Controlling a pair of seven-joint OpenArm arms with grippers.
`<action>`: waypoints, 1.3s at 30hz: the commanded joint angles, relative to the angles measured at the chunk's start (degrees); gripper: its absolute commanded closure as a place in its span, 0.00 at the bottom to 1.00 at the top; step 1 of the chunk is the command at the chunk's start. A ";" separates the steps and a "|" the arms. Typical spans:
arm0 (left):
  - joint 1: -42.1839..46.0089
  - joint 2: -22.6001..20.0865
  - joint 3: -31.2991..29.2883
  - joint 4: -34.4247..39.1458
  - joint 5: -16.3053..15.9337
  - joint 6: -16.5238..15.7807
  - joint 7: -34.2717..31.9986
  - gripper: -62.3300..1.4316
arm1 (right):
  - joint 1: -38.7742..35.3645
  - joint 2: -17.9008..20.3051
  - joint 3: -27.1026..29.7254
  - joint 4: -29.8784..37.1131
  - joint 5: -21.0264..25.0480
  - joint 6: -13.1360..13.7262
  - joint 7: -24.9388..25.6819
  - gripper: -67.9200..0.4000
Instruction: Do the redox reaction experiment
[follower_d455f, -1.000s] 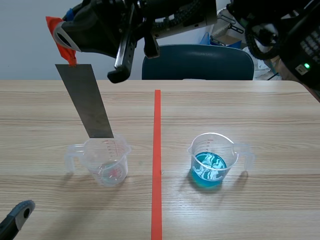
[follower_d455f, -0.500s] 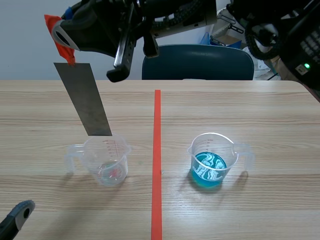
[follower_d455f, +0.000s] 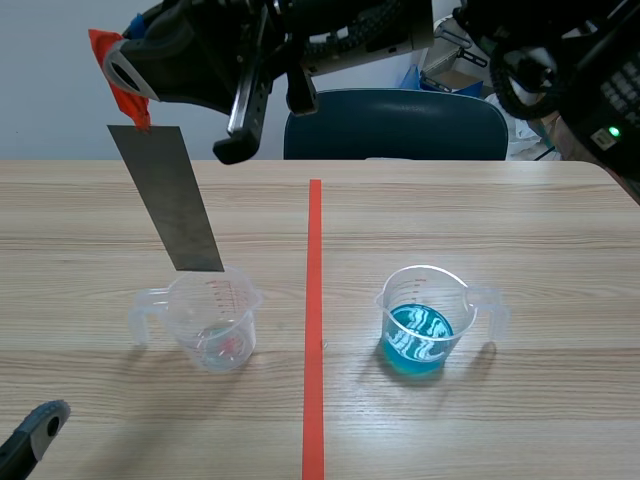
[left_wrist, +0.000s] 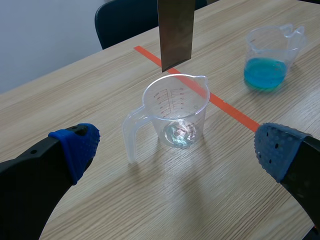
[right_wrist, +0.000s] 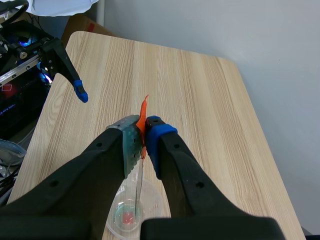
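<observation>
Metal strip (follower_d455f: 168, 200) hangs slightly tilted, its lower end just above the clear cup (follower_d455f: 212, 320) on the worktop (follower_d455f: 480, 220), pinched by the right end effector (right_wrist: 142, 135). The left end effector (left_wrist: 177, 148) is spread wide.

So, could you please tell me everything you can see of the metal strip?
The metal strip is a long, flat, dull grey rectangle with plain faces and an orange-red tab at its upper end. The right claw is shut on that end, so the strip hangs in the air, tilted rather than plumb. Its lower edge sits just above the mouth of the clear measuring cup, seemingly without touching it.
</observation>
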 joint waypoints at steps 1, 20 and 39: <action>0.13 0.13 -0.17 0.31 -0.35 0.17 -0.96 0.00 | 1.27 0.11 0.22 0.70 0.70 0.42 0.85 0.98; 0.13 0.13 -0.17 0.31 -0.35 0.17 -0.96 0.00 | 1.27 0.00 0.22 0.70 0.70 0.42 1.84 0.99; 0.13 0.13 -0.17 0.31 -0.35 0.17 -0.96 0.00 | 1.27 -0.04 0.22 0.70 0.70 0.42 1.95 0.99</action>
